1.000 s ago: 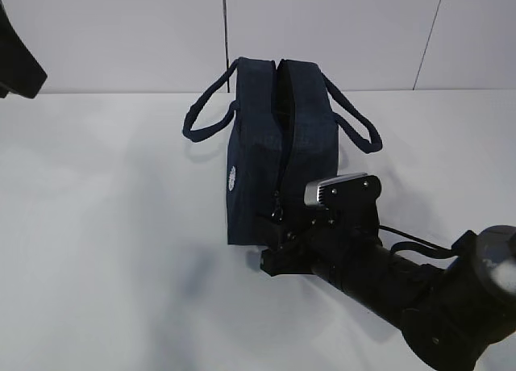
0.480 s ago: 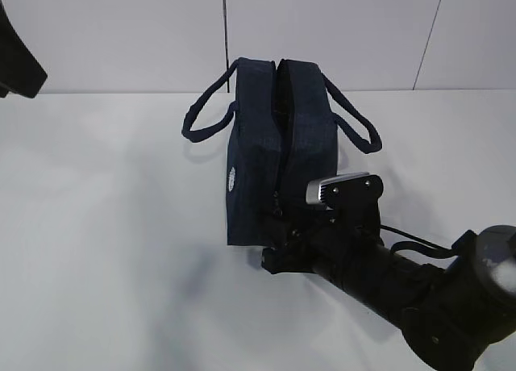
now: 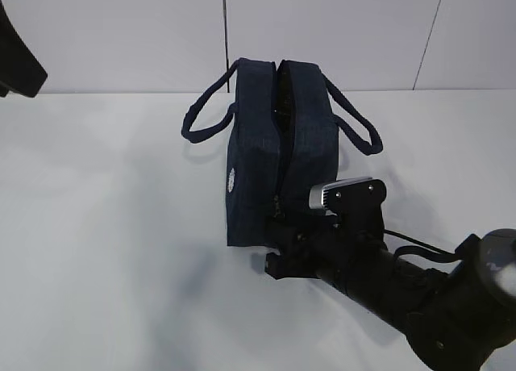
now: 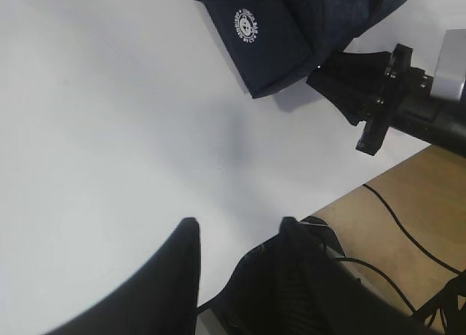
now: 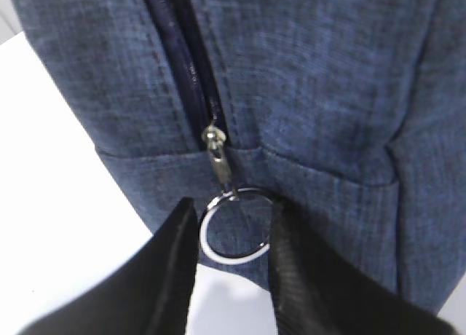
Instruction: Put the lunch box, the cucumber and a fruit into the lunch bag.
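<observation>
A: Lunch bag (image 3: pixel 270 157) sits mid-table, unzipped, ring pull (image 5: pixel 234 228) low at its near end, six o'clock.

B: And the right gripper (image 5: pixel 231 251)?

A: Its fingers bracket the ring, touching both sides; a firm pinch I cannot confirm. Left gripper (image 4: pixel 237 229) hangs empty, parted.

B: Handling?

A: Soft fabric, likely light; it may slide, so take that stiff metal ring.

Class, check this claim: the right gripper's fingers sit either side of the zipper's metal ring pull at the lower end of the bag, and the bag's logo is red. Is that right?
One detail is wrong. The logo on the lunch bag is white, not red, as the left wrist view shows. The rest holds: the right gripper has its fingers either side of the ring pull.
</observation>
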Robot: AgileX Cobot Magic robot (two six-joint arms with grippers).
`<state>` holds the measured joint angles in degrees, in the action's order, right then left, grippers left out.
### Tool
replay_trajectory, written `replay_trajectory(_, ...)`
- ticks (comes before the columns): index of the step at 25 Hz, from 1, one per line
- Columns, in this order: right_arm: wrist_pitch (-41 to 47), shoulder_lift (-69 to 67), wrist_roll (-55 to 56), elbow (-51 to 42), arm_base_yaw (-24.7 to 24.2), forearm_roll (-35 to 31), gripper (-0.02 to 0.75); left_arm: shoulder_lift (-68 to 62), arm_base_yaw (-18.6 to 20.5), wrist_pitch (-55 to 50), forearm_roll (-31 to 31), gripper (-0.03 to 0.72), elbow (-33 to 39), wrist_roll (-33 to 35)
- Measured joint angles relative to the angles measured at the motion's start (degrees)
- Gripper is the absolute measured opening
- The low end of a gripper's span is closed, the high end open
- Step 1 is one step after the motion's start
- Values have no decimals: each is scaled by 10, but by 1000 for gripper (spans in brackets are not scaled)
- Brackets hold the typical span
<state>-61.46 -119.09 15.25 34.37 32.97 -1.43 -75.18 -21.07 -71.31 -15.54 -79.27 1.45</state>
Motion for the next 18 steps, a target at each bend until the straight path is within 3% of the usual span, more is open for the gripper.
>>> replay_trajectory(18,0,0,0,0,0,-1,187,0,0,0,3,238,0,0)
